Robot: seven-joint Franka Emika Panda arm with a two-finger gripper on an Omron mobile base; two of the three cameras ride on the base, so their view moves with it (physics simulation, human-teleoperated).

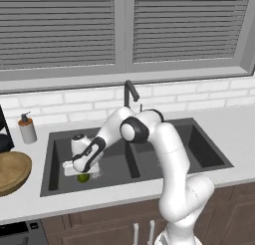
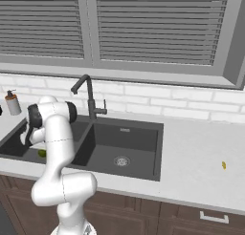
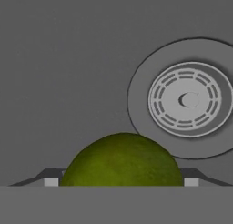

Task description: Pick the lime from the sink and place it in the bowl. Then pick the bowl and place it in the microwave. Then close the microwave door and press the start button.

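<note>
The gripper (image 1: pixel 83 175) is lowered into the left basin of the sink (image 1: pixel 60 182). Its fingers (image 3: pixel 51 181) are spread, one on each side of the lime (image 3: pixel 122 161); contact with the fruit cannot be confirmed. The lime rests on the basin floor, near the round drain (image 3: pixel 187 100). The wooden bowl (image 1: pixel 11 172) sits on the counter (image 1: pixel 239 129) left of the sink. Behind the sink stands the faucet (image 1: pixel 130 94), and a soap dispenser (image 1: pixel 27 128) stands left of the sink, by its back left corner.
</note>
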